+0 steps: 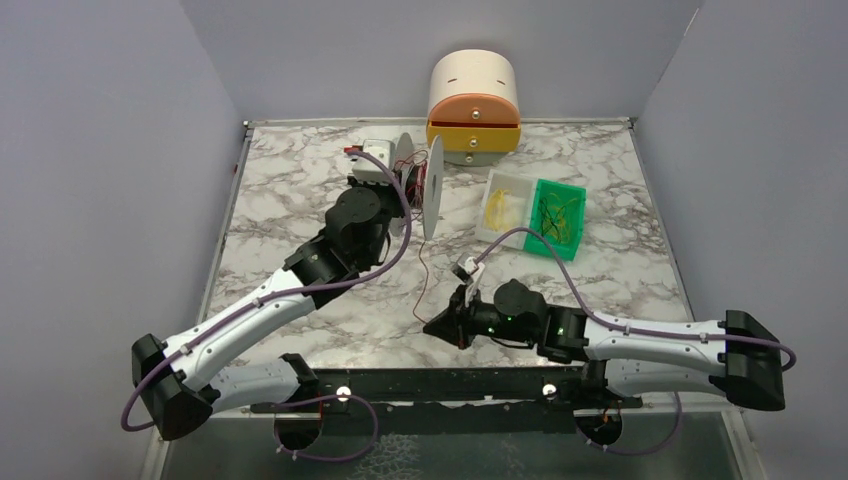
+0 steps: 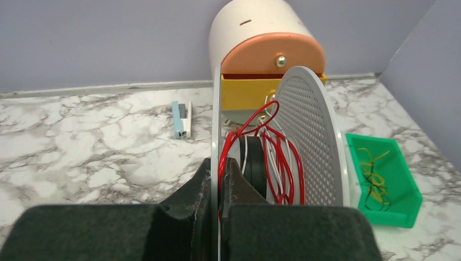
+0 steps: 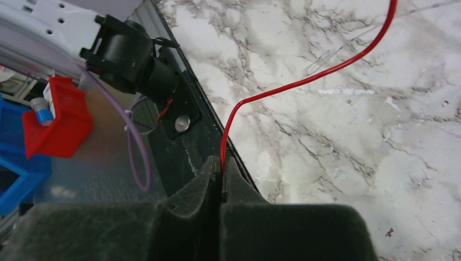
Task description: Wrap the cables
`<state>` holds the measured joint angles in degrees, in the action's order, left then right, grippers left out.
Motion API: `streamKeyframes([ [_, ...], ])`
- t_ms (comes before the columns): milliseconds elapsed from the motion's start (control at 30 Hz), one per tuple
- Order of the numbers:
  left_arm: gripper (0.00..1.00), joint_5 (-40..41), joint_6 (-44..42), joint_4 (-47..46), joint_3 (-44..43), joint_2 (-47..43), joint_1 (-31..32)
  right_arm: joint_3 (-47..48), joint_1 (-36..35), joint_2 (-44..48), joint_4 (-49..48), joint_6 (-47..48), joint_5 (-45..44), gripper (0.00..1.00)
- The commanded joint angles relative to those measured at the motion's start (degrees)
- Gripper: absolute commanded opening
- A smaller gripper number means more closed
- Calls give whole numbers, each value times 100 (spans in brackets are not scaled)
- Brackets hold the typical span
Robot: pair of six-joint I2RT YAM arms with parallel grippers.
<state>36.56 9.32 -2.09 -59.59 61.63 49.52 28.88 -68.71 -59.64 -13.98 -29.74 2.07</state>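
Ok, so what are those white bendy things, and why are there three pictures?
Those are two robot arms bolted to a marble-patterned table. One picture looks down from above. The other two come from little cameras on each arm's wrist, so you see that arm's black fingers up close. The left gripper is pinching one thin disc of a round white spool. The right gripper is pinching a long thin red wire, which runs across the table to the spool and is partly wound round its middle. Further back sit a green plastic bin holding thin wires and a round-topped orange and yellow drawer box.
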Motion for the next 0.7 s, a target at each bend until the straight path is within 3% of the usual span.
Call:
streamKeyframes([
  [0, 0, 517, -307, -660, -224, 128, 8, 692, -653, 99, 894, 448, -944, 1],
  [300, 0, 775, -556, -780, 212, 286, 96, 2327, -1882, -230, 1875, 1212, -2143, 1],
  [667, 0, 722, -633, -650, 683, 100, 351, 3861, -1962, -276, 3030, 2305, -3257, 1],
])
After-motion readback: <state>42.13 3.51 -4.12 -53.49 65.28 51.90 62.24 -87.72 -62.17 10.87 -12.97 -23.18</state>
